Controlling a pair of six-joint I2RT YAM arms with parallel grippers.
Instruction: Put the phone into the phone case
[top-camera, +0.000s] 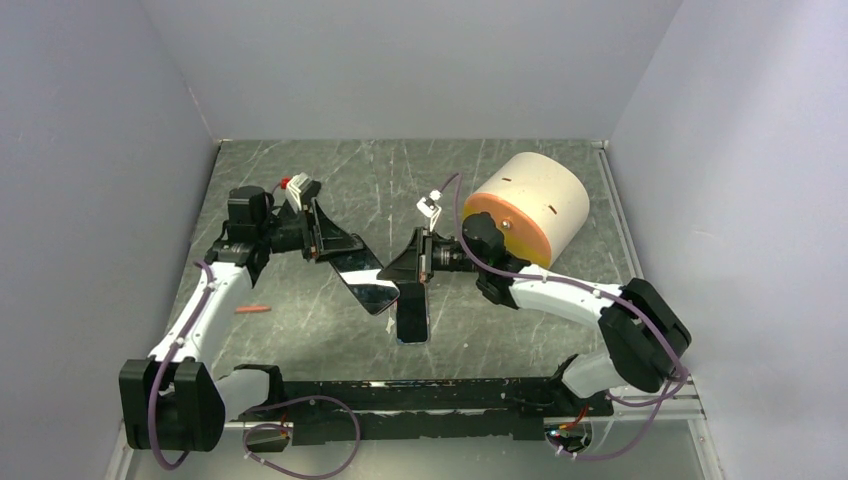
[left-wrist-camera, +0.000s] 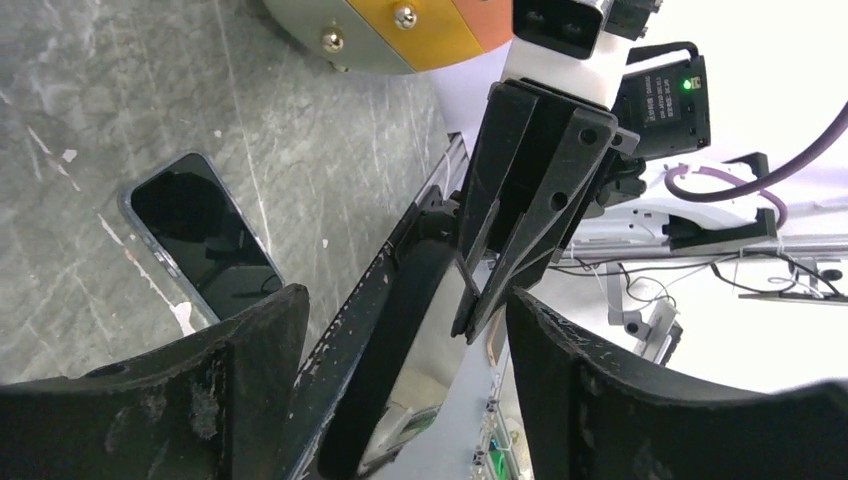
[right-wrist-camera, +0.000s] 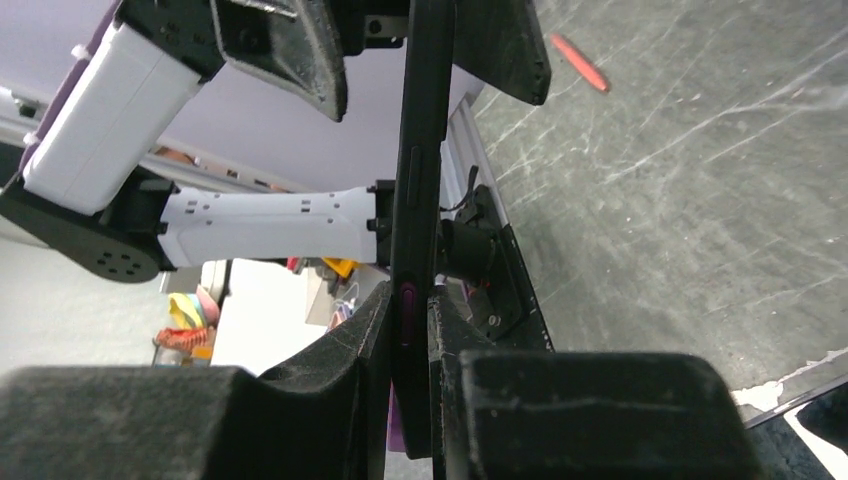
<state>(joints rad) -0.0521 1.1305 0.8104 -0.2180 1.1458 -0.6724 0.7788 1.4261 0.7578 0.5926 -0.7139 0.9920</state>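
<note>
A glossy black phone (left-wrist-camera: 200, 240) lies flat toward the near edge of the scratched, marbled tabletop (left-wrist-camera: 100, 90), while the right tool (right-wrist-camera: 410, 300) clamps the thin black-rimmed phone case (right-wrist-camera: 420, 150) edge-on, the left tool (left-wrist-camera: 400, 300) gaping wide astride it.

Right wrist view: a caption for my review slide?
Right gripper shut on the edge-on phone case, its far end inside the open left gripper, marbled table behind.

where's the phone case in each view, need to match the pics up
Top external: the phone case is a slanted dark slab just left of centre.
Left wrist: edge-on at bottom centre.
Right wrist: a vertical dark strip down the middle.
Shared landmark: the right pincer clamped on it, seen in all three views.
</note>
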